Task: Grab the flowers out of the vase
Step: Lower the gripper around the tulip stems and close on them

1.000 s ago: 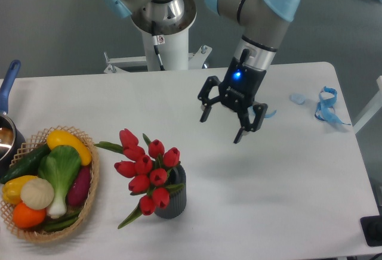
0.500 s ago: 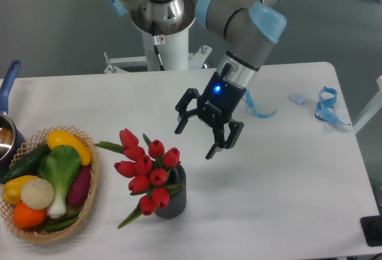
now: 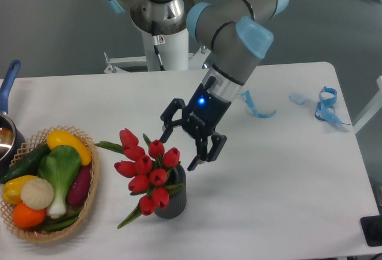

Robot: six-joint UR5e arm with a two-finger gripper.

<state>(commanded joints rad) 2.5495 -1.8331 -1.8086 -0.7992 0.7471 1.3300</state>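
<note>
- Your gripper (image 3: 180, 144) hangs with its jaws spread wide and nothing between them, blue light lit on the body.
- The flowers (image 3: 145, 169) lie at about 7 o'clock from the jaws, close by. The nearest red head sits just beside the left-hand fingertip; you cannot tell from this single view whether they touch.
- The bunch stands in the vase (image 3: 173, 199) near the front of the counter (image 3: 286, 182). Heads fan up and toward 10 o'clock; one leaf trails out at 7 o'clock below the vase mouth, another pokes toward 9 o'clock.
- Long axis of the stems: hidden inside the vase and under the heads. Judge it near upright, leaning a little to the left.
- The jaws look angled, opening roughly along the 10-to-4 line. Your move likely turns on getting them down past the heads to the stems, which is tight.
- Wicker basket (image 3: 89, 203) of vegetables sits at 9 o'clock from the vase, near but apart. Leaves reach toward it.
- Blue-handled pot (image 3: 8, 87) at the far left edge, well apart.
- Blue ribbon (image 3: 258, 108) lies behind the arm at 2 o'clock; more blue scraps (image 3: 326, 106) at the right edge. Neither is in the way.
- Risk, as a guess: tipping the vase if the lift drags.
</note>
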